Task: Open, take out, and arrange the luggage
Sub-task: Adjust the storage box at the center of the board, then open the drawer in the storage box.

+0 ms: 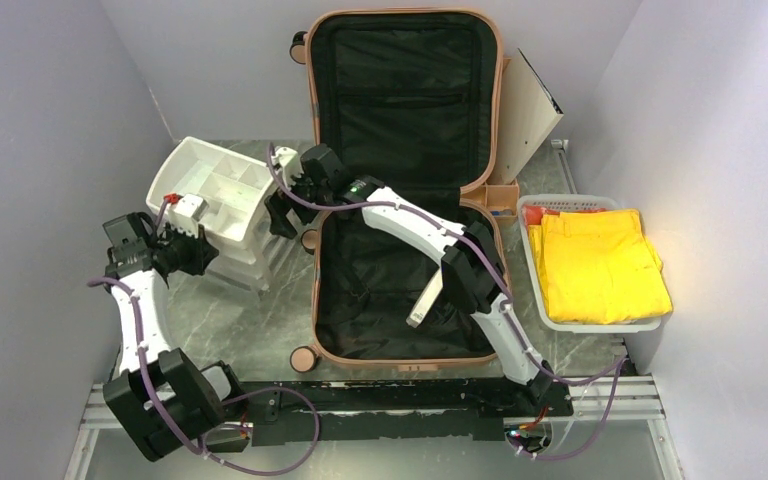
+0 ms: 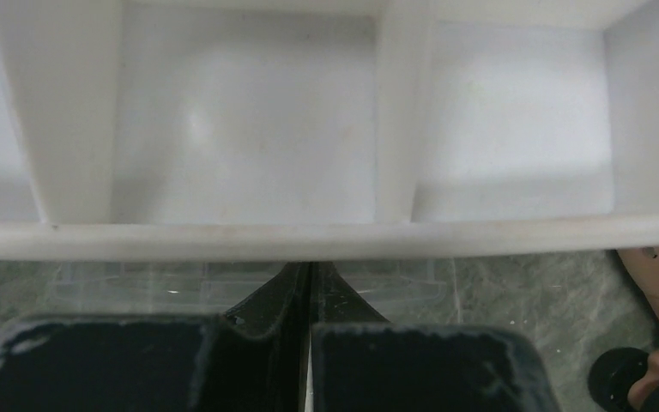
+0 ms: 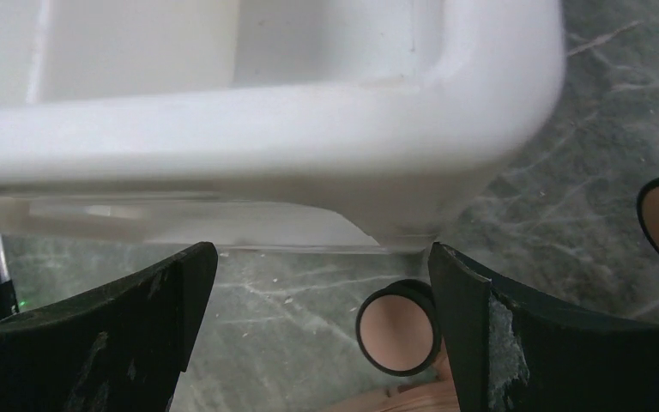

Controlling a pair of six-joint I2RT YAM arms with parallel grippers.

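Luggage [image 1: 360,300] lay open on the table [image 1: 250,320], lid propped upright behind, black lining showing. Left of it sat a white divided tray [image 1: 200,165]; the right claw [image 3: 322,257], spread wide at its corner, needed to straddle the rim squarely before closing, while the left claw [image 2: 309,283] hung clenched, seemingly empty, below the near rim.

I note a grey marbled tabletop [image 1: 230,320]. The luggage [image 1: 360,300] lies open at its centre, with a white divided organizer [image 1: 215,190] to the left and a white basket [image 1: 600,325] to the right.
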